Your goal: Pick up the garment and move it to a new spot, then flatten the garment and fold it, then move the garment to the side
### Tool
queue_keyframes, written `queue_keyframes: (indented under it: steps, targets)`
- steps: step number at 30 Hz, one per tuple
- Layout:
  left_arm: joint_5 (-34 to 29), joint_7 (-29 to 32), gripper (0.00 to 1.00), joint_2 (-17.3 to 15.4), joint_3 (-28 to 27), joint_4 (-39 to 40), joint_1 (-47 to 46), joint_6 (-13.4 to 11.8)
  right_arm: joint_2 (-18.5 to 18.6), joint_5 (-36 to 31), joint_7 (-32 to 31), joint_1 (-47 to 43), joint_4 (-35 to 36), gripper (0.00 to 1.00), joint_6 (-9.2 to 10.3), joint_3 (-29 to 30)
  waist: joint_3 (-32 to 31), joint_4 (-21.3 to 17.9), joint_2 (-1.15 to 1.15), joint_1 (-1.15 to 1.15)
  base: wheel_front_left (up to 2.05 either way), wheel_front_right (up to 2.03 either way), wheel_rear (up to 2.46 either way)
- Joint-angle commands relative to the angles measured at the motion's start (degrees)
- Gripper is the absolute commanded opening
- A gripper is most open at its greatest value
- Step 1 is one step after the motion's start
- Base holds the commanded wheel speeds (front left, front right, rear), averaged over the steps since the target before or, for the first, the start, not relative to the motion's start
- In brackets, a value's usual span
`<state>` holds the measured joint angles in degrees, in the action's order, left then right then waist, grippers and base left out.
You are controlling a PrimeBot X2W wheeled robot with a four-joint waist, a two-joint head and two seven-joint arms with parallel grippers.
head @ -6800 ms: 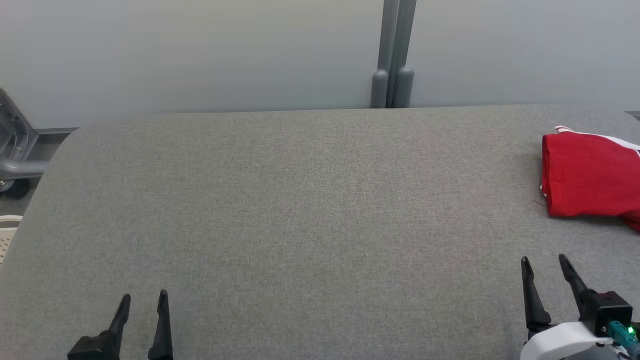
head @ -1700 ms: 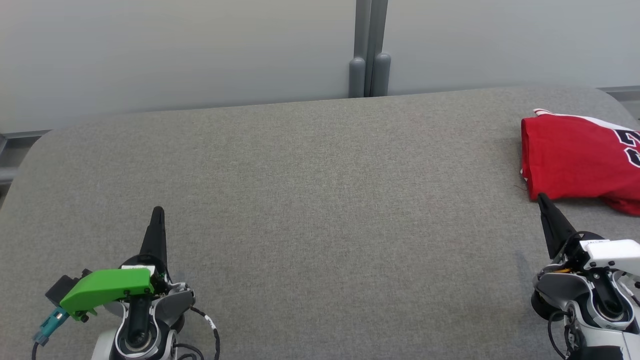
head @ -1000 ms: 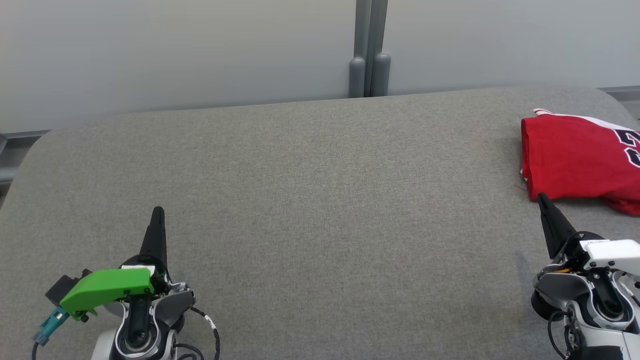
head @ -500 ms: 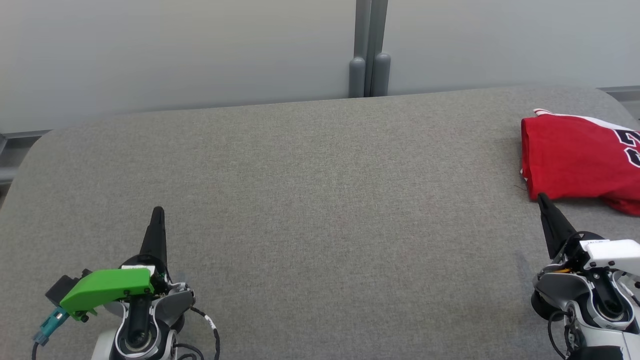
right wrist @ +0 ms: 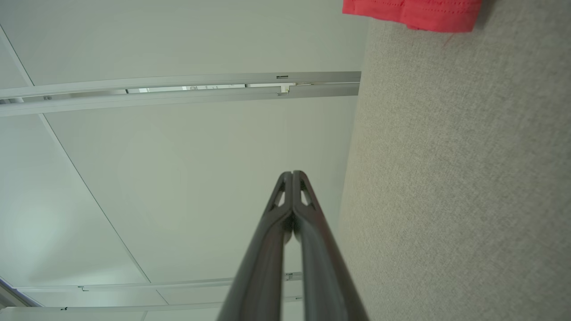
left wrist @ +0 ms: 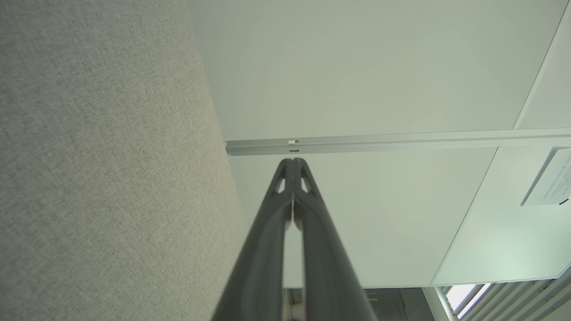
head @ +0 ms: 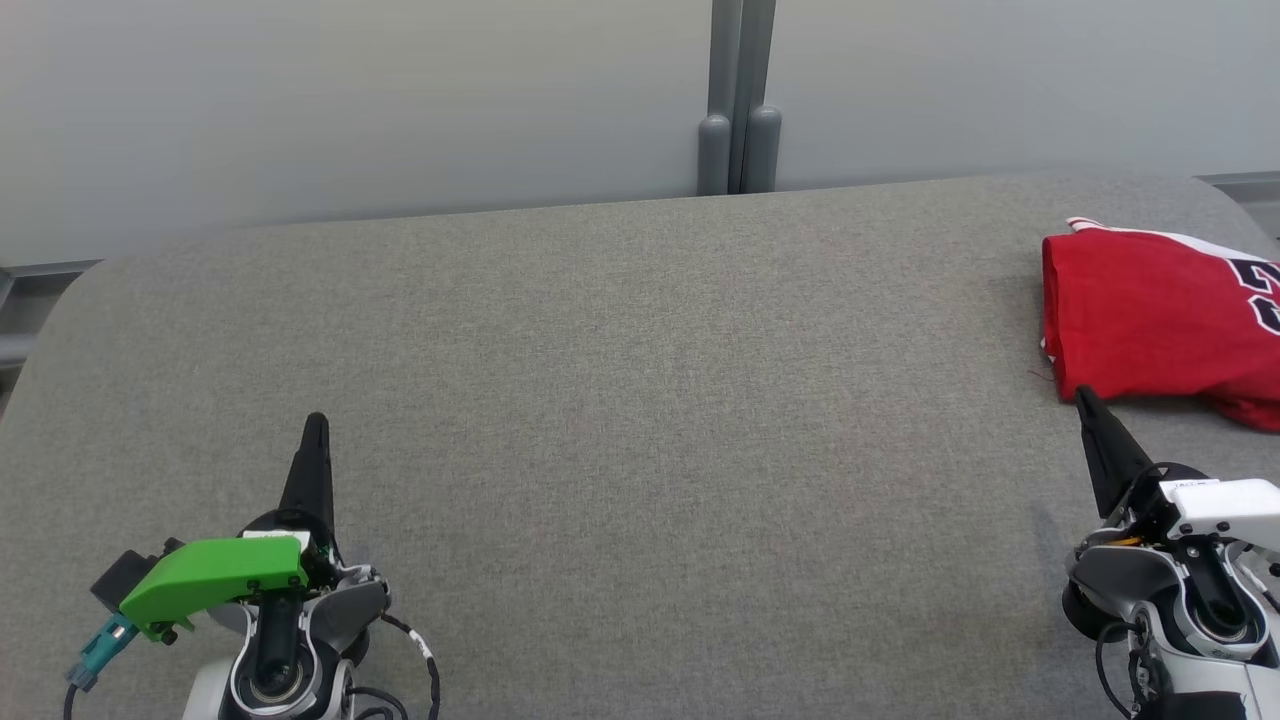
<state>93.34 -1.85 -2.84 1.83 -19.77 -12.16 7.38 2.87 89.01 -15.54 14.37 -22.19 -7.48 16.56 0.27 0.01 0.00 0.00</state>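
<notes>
The garment (head: 1160, 325) is a red jersey with white trim and dark lettering, lying folded at the far right of the grey fabric table (head: 640, 400); its red hem (right wrist: 412, 12) shows at the top of the right wrist view. My right gripper (head: 1083, 398) stands shut just in front of the garment's near left corner, holding nothing. My left gripper (head: 316, 422) is shut and empty at the lower left, far from the garment. Both wrist views show the fingers pressed together, the left gripper (left wrist: 293, 161) and the right gripper (right wrist: 292, 174) pointing toward the wall.
A pale partition wall with a grey post (head: 738, 100) rises behind the table. The table's rounded left corner (head: 60, 300) drops to the floor. A wide bare stretch of grey fabric lies between the two arms.
Nothing has moved over the last second or two. Compared with the oldest frame, both grippers have shut and turned on their sides, and the head view has shifted a little.
</notes>
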Motion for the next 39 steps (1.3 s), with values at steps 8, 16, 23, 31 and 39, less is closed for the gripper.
queue_keyframes:
  steps: [8,16,23,31,39]
  targets:
    - [0.37,-0.01,0.00,-0.01,-0.17,-0.01,-0.63,0.25,0.10,0.26,0.00,0.28,-0.10,0.00,-0.02,0.07,0.00,0.00,0.00,0.00,0.00,0.00,0.00]
    - [0.37,-0.01,0.00,-0.01,-0.17,-0.01,-0.63,0.25,0.10,0.26,0.00,0.28,-0.10,0.00,-0.02,0.07,0.00,0.00,0.00,0.00,0.00,0.00,0.00]
    - [0.37,-0.01,0.00,-0.01,-0.17,-0.01,-0.63,0.25,0.11,0.26,0.00,0.28,-0.10,0.00,-0.02,0.06,0.00,0.00,0.00,0.00,0.00,0.00,0.00]
    - [0.37,-0.02,0.00,-0.01,-0.17,0.00,-0.63,0.25,0.11,0.26,0.01,0.28,-0.09,0.00,-0.02,0.06,0.00,0.00,0.00,0.00,0.00,0.00,0.00]
    - [0.37,-0.02,0.00,-0.01,-0.16,0.00,-0.63,0.25,0.11,0.26,0.01,0.28,-0.09,0.00,-0.02,0.06,0.00,0.00,0.00,0.00,0.00,0.00,0.00]
